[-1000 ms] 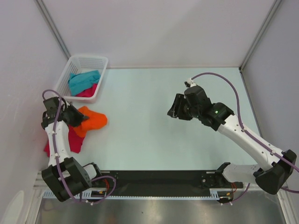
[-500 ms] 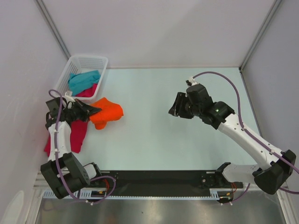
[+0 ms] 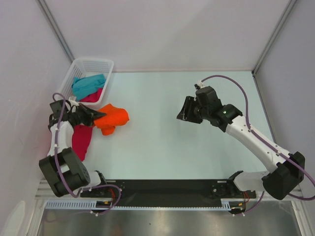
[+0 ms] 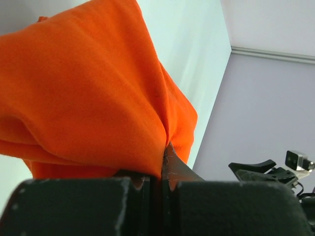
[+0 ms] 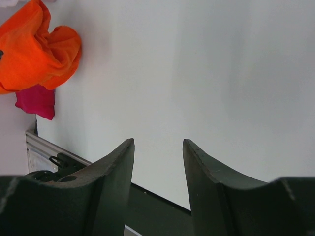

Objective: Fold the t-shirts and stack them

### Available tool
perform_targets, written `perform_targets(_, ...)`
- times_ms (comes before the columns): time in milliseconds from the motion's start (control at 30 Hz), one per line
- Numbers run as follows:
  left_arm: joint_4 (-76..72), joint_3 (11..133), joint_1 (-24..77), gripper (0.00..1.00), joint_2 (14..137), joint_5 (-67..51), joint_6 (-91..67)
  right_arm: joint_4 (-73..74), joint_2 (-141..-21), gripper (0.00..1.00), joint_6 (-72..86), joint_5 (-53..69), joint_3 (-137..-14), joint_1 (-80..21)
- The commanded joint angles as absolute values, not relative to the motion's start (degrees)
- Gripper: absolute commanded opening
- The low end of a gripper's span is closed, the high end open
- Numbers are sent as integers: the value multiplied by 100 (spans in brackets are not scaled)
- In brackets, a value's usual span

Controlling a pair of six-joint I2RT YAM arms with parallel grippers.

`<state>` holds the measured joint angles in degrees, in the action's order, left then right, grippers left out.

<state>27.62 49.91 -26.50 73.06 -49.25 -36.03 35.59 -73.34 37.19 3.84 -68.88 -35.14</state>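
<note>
Here, the left end effector (image 4: 165, 160) pinches the orange t-shirt (image 4: 88, 93).

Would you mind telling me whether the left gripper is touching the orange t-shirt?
Touching. The left wrist view shows the left gripper shut on a fold of the orange t-shirt, cloth pinched between its fingertips.

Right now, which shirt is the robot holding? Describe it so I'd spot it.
Find the white basket in the far left corner. Just on the robot's side of it, the left gripper pinches a bunched orange t-shirt. Nothing else is orange: beside it lies a crimson shirt, and the basket holds a teal shirt.
</note>
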Motion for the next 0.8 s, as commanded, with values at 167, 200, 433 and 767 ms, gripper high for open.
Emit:
perform_targets(167, 2549, 5013, -2628, 0, 7182, -5361, -3727, 3208, -7444, 50, 3568, 668, -6891, -3410)
perform_targets(200, 2549, 4862, -2611, 0, 7059, -5361, -3735, 3182, -7462, 50, 3568, 677, -6882, -3410)
perform_targets(433, 3241, 4674, -2847, 0, 6311, -4467, -3481, 3085, -7532, 49, 3630, 853, -6847, -3419)
perform_targets(767, 4499, 7098, -2892, 0, 6951, -1540, -3077, 3261, -7304, 50, 3498, 765, -6811, -3357)
